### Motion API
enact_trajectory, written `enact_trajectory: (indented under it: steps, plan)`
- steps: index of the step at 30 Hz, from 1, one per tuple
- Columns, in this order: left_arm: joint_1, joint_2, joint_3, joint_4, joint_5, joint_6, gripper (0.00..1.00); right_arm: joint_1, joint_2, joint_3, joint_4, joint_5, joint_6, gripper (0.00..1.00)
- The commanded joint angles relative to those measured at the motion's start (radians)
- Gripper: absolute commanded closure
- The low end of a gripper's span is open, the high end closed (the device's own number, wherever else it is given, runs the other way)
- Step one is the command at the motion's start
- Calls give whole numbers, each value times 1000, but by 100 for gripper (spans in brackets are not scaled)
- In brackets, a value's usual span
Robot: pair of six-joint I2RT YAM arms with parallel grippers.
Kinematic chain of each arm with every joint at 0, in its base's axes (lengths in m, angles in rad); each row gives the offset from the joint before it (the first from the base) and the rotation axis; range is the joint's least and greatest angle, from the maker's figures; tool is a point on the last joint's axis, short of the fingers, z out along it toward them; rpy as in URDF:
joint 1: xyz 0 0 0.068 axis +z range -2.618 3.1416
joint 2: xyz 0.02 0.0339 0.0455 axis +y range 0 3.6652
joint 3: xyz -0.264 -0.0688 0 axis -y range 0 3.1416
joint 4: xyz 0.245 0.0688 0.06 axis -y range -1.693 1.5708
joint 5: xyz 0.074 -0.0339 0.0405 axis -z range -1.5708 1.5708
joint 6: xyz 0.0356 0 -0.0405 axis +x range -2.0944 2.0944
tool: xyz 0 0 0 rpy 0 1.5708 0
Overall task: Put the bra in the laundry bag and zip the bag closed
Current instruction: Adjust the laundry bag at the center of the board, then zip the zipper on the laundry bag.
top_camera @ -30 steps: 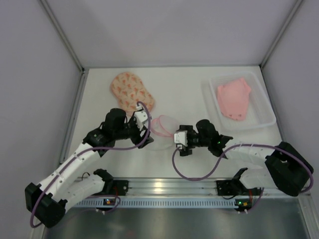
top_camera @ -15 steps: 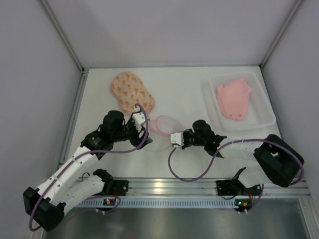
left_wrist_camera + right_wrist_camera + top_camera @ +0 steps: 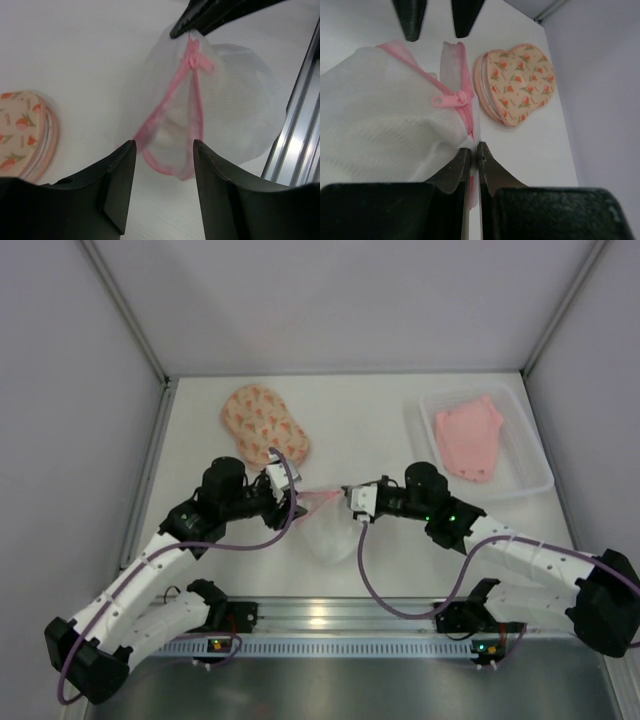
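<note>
The bra [image 3: 468, 443], salmon-pink fabric, lies in the clear tray [image 3: 530, 455] at the back right. A peach printed case lies shut at the back left; it also shows in the wrist views [image 3: 515, 82] [image 3: 22, 132]. Between the arms the laundry bag, a white mesh pouch [image 3: 328, 530] with a pink zip rim, hangs lifted by one end. My right gripper [image 3: 350, 498] [image 3: 475, 150] is shut on that rim end. My left gripper [image 3: 292, 498] [image 3: 164, 150] is open, its fingers either side of the rim's other end [image 3: 165, 167], not gripping it.
The pouch's pink zipper pull [image 3: 451, 99] sits near my right gripper's grip. A metal rail [image 3: 340, 615] runs along the near table edge. Grey walls [image 3: 60, 390] enclose the table on the left, back and right.
My right gripper moved left and back, shut on the pouch's rim and lifted it off the table. My left gripper's jaws narrowed while it stayed at the pouch's left end.
</note>
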Motion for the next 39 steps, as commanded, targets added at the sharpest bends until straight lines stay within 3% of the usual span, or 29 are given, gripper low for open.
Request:
enact_trajectory:
  steps: [1,4,8,12,17,29,39]
  plan:
    - [-6,2,77,100,140,47,46,15,-29,28,-217,-134,-175,100]
    - [-12,-5,80,114,156,47,50,18,-21,96,-358,-160,-188,100]
    - [-39,-31,59,114,161,145,45,22,25,182,-467,-151,-147,100]
    - [-85,-3,77,105,103,181,56,34,40,202,-452,-61,-73,100]
    - [-133,35,112,97,74,112,55,57,19,209,-375,149,22,100]
    - [-315,83,94,176,-158,67,62,111,-3,269,-404,229,177,100]
    - [-318,98,30,265,-304,-36,69,146,-33,269,-404,234,220,100]
